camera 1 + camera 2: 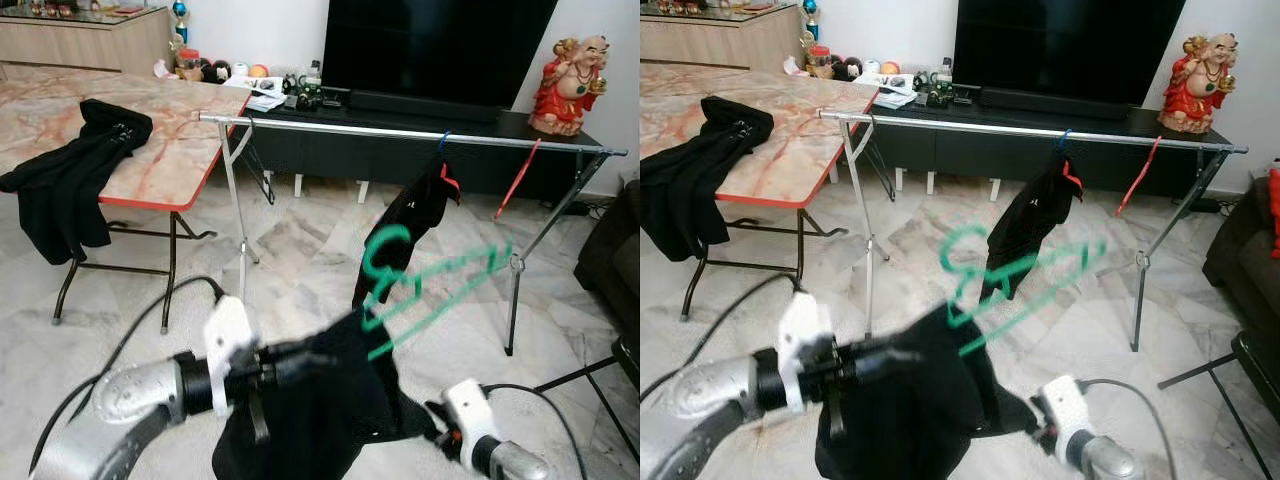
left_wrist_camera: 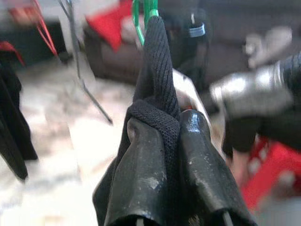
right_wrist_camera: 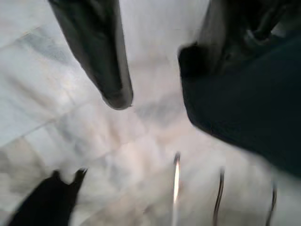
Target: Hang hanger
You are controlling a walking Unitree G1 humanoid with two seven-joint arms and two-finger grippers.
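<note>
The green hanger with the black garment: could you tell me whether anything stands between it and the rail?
Nothing visible blocks it. The green hanger, held by the left tool, faces the hung black garment; a red hanger sits further right.

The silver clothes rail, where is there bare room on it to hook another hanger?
The silver clothes rail is bare from the dark hanger near its left end to the blue hook holding the hanging black garment. Toward the right, garment and red hanger crowd it.

Head stereo downward; wrists close-up.
</note>
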